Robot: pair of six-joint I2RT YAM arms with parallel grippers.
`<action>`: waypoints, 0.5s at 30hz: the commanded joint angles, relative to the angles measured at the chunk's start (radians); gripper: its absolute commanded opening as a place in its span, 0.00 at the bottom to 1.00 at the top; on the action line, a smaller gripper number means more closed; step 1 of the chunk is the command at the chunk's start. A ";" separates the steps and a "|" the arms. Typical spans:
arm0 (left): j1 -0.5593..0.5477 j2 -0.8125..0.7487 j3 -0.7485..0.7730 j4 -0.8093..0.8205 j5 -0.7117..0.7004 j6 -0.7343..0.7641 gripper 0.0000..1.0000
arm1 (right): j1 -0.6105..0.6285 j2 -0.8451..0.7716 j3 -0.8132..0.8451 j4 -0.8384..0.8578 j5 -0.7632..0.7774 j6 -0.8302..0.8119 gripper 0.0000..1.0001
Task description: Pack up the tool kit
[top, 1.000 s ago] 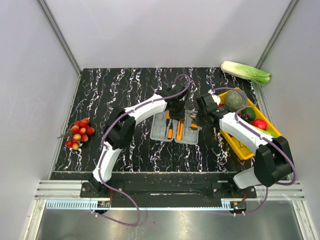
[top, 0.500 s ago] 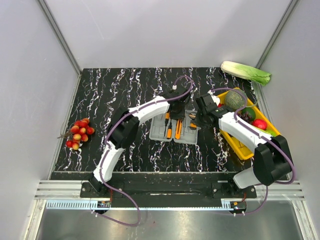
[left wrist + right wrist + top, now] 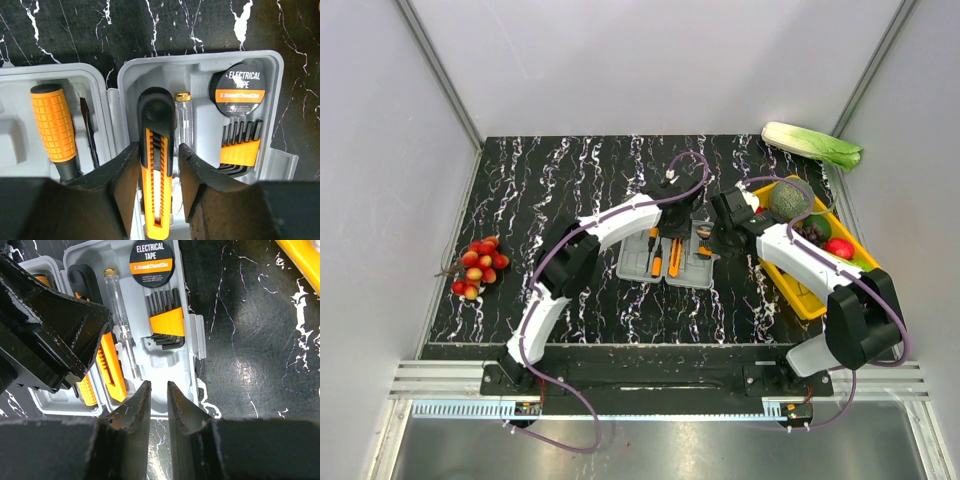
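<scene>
Tool kit (image 3: 665,262) lies open and flat at the centre of the table (image 3: 570,180), dead ahead of both arm bases. Its two grey halves sit side by side. The 9 o'clock half holds two screwdrivers (image 3: 52,125). The 3 o'clock half holds a knife (image 3: 156,130), a glass tester (image 3: 183,120), hex keys (image 3: 240,150) and a tape roll (image 3: 241,87).

Over the knife is the left gripper (image 3: 159,150), jaws parted, one each side of the handle, with a sliver of gap on the tester's side. I read this as seating the knife in its slot, not carrying it. At the case's 2 o'clock corner is the right gripper (image 3: 158,386), jaws a slit apart with nothing between them. Whether it touches the rim or sits just above it, I can't tell.

Further out there's a yellow tray (image 3: 805,300) at 3 o'clock, fruit (image 3: 480,265) at 9 and a cabbage (image 3: 812,145) at 1.

No loose tools show on the table. So the next move, I'd say, is to lift the left gripper straight up, clear of the tester, then fold one half over the other.
</scene>
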State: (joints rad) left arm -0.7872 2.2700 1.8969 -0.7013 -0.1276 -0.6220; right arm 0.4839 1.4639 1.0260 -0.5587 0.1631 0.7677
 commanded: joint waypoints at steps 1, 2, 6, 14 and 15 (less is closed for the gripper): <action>-0.001 -0.075 0.030 -0.004 -0.058 0.010 0.44 | -0.007 0.006 0.011 0.006 -0.002 0.018 0.25; -0.001 -0.087 0.031 -0.003 -0.052 0.007 0.45 | -0.005 0.006 0.014 0.005 -0.005 0.022 0.26; -0.001 -0.135 0.037 -0.004 -0.046 -0.002 0.52 | -0.005 0.001 0.016 0.009 -0.010 0.024 0.27; -0.001 -0.197 -0.004 -0.003 -0.035 -0.007 0.51 | -0.005 -0.020 0.014 0.016 -0.008 0.025 0.29; -0.001 -0.210 -0.021 0.003 -0.027 -0.007 0.50 | -0.005 -0.019 0.014 0.023 -0.013 0.024 0.30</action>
State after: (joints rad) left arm -0.7883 2.1517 1.8957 -0.7158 -0.1444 -0.6231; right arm 0.4839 1.4673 1.0260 -0.5583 0.1623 0.7803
